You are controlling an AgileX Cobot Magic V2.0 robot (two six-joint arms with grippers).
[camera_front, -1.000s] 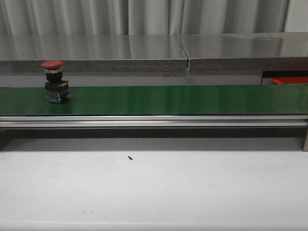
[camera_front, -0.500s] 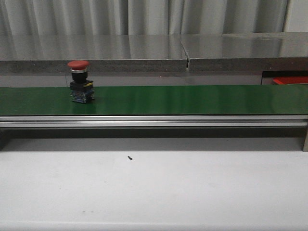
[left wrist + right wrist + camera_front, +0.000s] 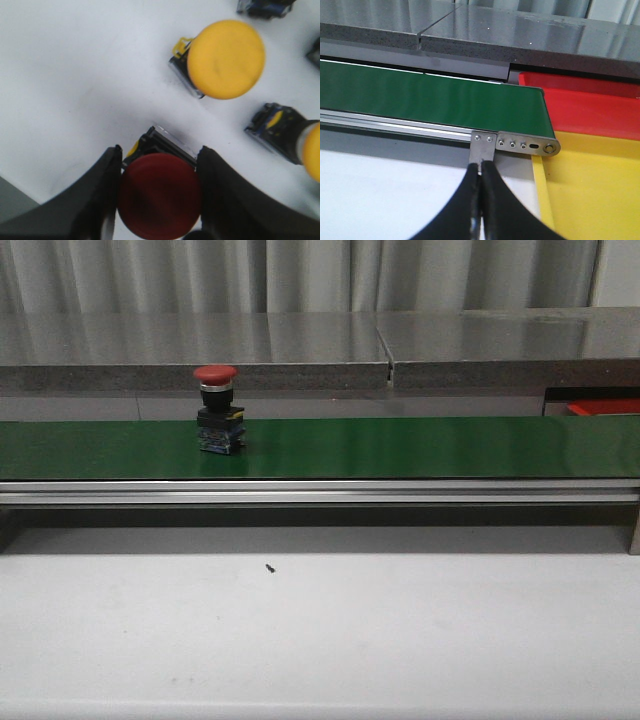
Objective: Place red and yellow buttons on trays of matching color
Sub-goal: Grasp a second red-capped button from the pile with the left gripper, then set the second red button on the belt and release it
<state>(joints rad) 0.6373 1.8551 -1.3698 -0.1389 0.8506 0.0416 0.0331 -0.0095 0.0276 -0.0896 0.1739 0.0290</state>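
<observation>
One red button [image 3: 219, 408] upright on green conveyor belt [image 3: 400, 446], left of centre, riding toward red tray [image 3: 585, 107] and yellow tray [image 3: 592, 190]. Left gripper [image 3: 159, 192] clamped on another red button [image 3: 159, 196], ready for feeding; right gripper [image 3: 480, 200] pinched closed and empty near belt's end.

front cam low, facing forward across belt [image 3: 400, 447], left wrist close, straight down on buttons, right wrist near belt [image 3: 435, 97] end, shared with front
</observation>
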